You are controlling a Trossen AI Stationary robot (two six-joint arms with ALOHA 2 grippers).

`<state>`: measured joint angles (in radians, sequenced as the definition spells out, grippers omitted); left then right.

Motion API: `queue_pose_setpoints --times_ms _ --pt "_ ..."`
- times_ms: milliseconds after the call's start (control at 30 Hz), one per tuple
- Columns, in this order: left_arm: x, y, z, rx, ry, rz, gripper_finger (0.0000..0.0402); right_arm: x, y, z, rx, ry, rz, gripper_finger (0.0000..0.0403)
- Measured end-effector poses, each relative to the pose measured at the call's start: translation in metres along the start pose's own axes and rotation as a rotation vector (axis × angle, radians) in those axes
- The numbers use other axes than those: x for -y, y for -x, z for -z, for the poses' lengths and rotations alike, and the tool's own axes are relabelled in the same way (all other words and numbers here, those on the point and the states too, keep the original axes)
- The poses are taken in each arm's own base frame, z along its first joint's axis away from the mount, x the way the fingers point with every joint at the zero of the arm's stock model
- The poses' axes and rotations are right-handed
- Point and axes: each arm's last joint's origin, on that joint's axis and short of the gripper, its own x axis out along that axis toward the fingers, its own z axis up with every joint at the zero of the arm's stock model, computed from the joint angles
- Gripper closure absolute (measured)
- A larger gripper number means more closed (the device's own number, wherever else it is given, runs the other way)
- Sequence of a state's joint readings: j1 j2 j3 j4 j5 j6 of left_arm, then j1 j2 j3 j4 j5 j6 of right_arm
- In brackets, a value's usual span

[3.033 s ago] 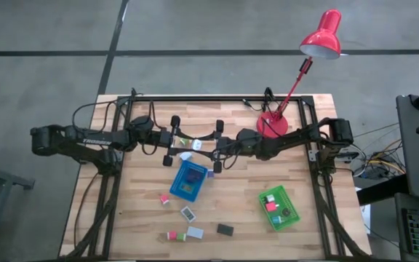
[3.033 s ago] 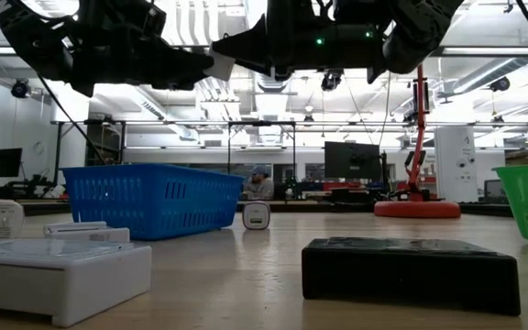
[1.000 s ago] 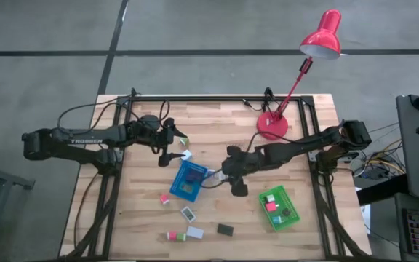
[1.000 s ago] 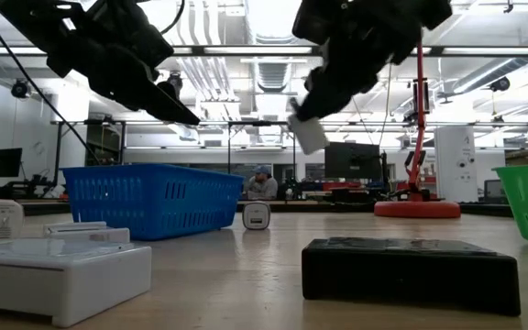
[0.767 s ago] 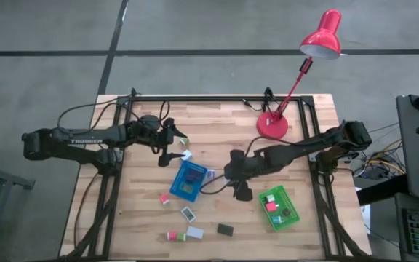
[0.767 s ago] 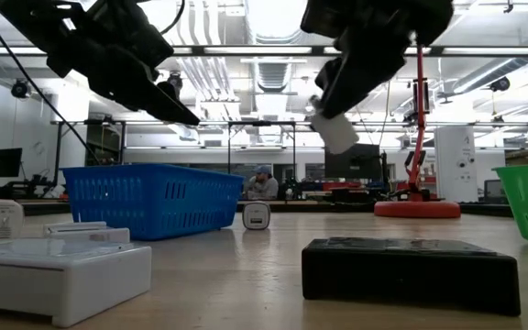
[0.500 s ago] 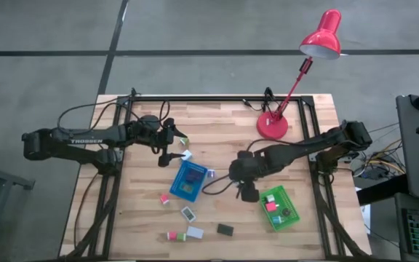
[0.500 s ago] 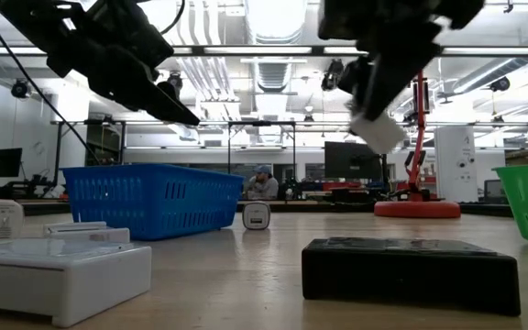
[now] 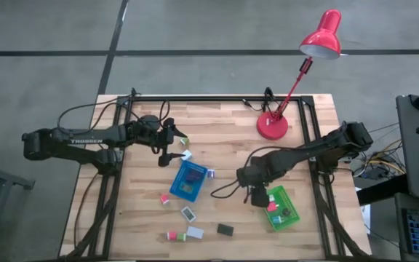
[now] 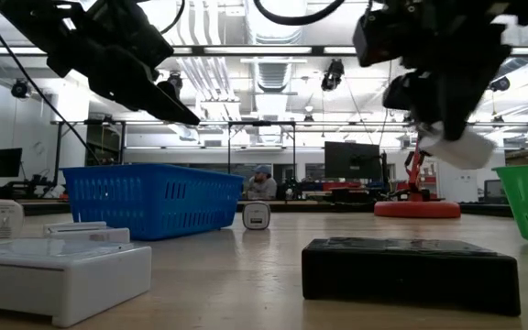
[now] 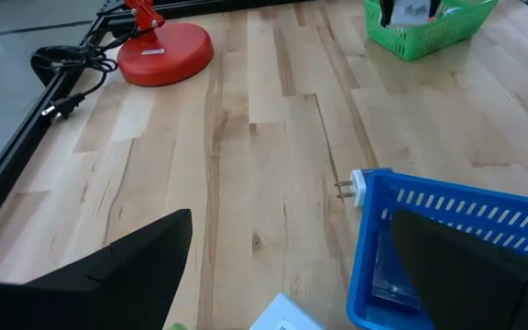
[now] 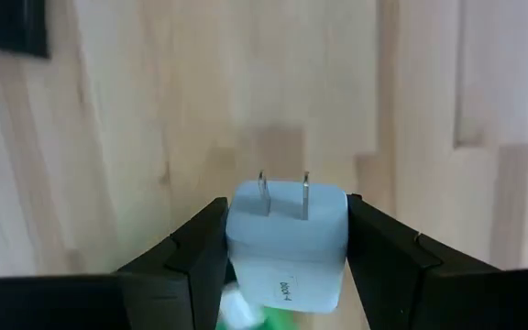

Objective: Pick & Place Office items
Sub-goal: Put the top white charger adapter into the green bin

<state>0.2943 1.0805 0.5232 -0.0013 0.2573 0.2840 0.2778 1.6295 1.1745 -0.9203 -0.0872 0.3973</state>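
Note:
My right gripper point(image 9: 257, 195) hangs over the table beside the green tray's point(image 9: 295, 211) left end, shut on a white plug adapter point(image 12: 287, 246) with two metal prongs. The low view shows the adapter point(image 10: 454, 147) high above the tabletop. My left gripper point(image 9: 172, 143) waits open at the far left, above the wood behind the blue tray point(image 9: 188, 180); nothing is between its fingers. Several small office items lie near the front edge, among them a black box point(image 9: 225, 230) and a white box point(image 9: 195, 233), both flat on the table. My right gripper pinches the adapter's two opposite side faces point(image 12: 238, 240) between its two fingers point(image 12: 200, 243). The fingers come from above, pointing steeply down. The prongs point(image 12: 264, 183) point sideways, roughly level with the tabletop. The adapter is lifted clear and sits a little tilted below the fingers.
A red desk lamp stands on its round base point(image 9: 271, 125) at the far right. Another white adapter point(image 11: 360, 188) lies at the blue tray's corner. A red item point(image 9: 271, 207) lies in the green tray. Bare wood shows between the two trays.
My right gripper has carried the adapter from beside the blue tray toward the table's right and near edges, up to the green tray. It has tipped from slanting to pointing almost straight down and has rolled somewhat. The adapter has stayed between its fingers, clear of the table.

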Motion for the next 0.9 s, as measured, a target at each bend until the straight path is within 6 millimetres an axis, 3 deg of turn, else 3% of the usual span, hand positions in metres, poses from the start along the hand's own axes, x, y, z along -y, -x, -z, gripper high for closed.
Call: queue_pose_setpoints --times_ms 433,900 --pt "-0.001 0.000 0.000 -0.006 -0.008 -0.025 0.0024 -0.022 0.014 0.013 -0.080 -0.041 0.011 0.0226" --pt "-0.001 0.000 -0.001 -0.005 -0.016 -0.025 0.0024 -0.040 0.007 0.038 -0.212 -0.088 0.015 0.0226"
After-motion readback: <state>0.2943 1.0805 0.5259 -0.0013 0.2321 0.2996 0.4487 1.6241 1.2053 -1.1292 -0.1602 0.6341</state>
